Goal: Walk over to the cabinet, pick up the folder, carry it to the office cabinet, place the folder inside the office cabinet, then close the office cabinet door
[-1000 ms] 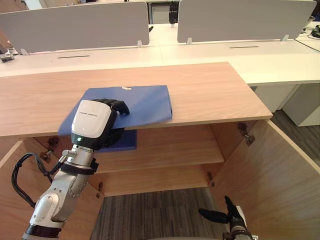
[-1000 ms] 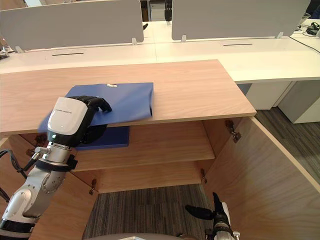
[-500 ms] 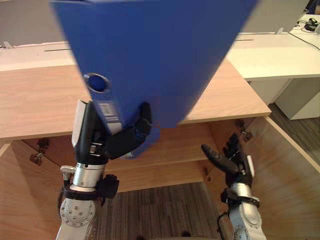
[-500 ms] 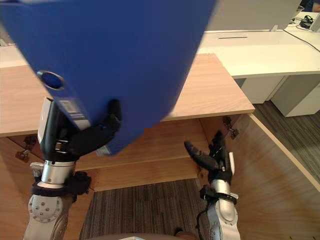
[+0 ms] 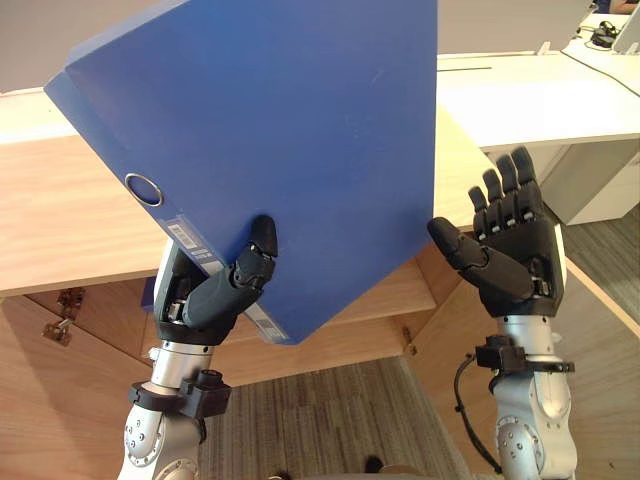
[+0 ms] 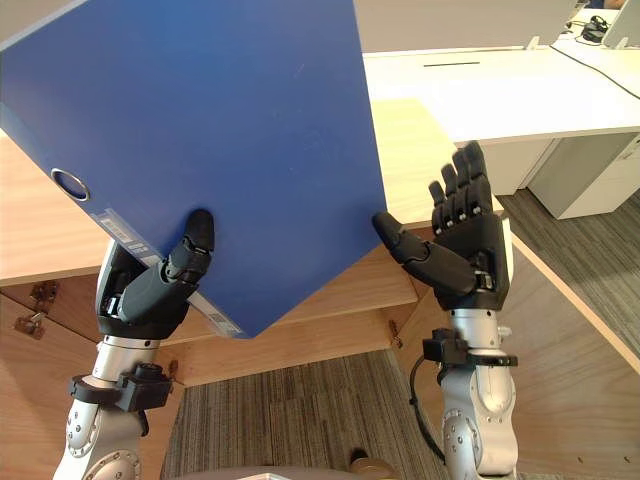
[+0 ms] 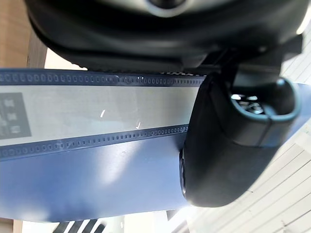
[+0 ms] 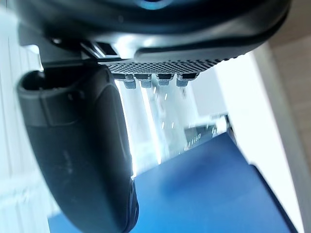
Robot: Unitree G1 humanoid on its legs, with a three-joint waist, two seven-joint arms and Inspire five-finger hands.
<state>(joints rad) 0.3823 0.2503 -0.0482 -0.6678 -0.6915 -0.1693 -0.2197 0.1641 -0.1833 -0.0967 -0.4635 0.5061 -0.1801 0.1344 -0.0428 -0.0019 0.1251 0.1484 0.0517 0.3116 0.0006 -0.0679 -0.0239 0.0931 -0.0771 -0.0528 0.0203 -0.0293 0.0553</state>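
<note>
The blue folder (image 5: 300,130) is being held up high, in front of the wooden cabinet (image 5: 60,220), and it is being tipped to one side. It is being gripped by the left robot hand (image 5: 215,295) near one low corner, by the spine. The thumb (image 5: 258,250) is being pressed on the front, and the fingers are being curled behind.

The right robot hand (image 5: 515,255) is being held open with straight fingers, just beside the folder's free edge. Nothing is being held in it.

With only a corner being gripped, the big folder could swing or slip. It would likely help if the free edge is being steadied by the right robot hand while the folder is being carried. The folder should probably be brought lower and flatter, so the shelf (image 5: 405,285) is being seen and the open door (image 5: 610,340) is not being bumped.
</note>
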